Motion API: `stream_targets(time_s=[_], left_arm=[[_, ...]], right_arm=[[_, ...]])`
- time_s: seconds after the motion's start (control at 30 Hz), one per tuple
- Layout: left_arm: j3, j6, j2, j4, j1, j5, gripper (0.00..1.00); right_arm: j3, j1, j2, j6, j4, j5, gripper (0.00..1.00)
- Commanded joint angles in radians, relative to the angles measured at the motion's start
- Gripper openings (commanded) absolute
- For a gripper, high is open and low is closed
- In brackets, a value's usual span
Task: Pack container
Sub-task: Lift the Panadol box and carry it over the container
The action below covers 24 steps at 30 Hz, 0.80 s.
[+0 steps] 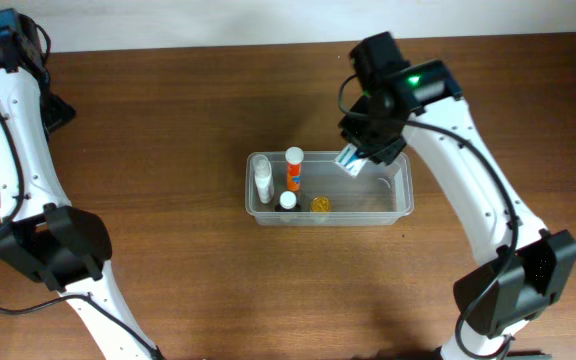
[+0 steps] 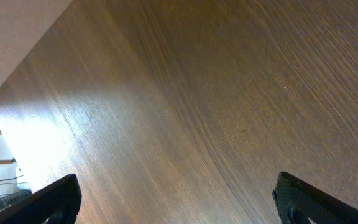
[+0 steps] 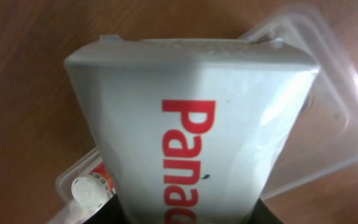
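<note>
The clear plastic container [image 1: 400, 190] sits mid-table. In it stand a white bottle [image 1: 263, 178], an orange tube with a white cap [image 1: 293, 168] and a small white-capped bottle [image 1: 287, 200], with a small yellow item [image 1: 320, 204] beside them. My right gripper [image 1: 356, 155] is shut on a white box with red lettering [image 3: 194, 124] and holds it above the container's right half. In the right wrist view the box fills the frame, with the container [image 3: 334, 112] beneath it. My left gripper [image 2: 179, 202] is open and empty over bare wood at the far left.
The wooden table [image 1: 168, 130] spreads all around the container. The table's far edge meets a white wall at the top of the overhead view. The left arm's base [image 1: 53, 245] stands at the left front, the right arm's base [image 1: 513, 285] at the right front.
</note>
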Motion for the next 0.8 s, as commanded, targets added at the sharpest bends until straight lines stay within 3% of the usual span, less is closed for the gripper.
stream_targets(time_s=[0.0, 0.2, 0.77], left_arm=[[0.019, 0.008, 0.003, 0.000, -0.003, -0.014, 1.00], [0.019, 0.008, 0.003, 0.000, -0.003, -0.014, 0.99], [0.019, 0.008, 0.003, 0.000, -0.003, -0.014, 1.00]], right_arm=[[-0.026, 0.021, -0.001, 0.195, 0.003, 0.069, 0.36], [-0.075, 0.020, -0.001, 0.308, 0.005, 0.069, 0.34], [-0.283, 0.021, -0.001, 0.458, 0.173, 0.064, 0.31]])
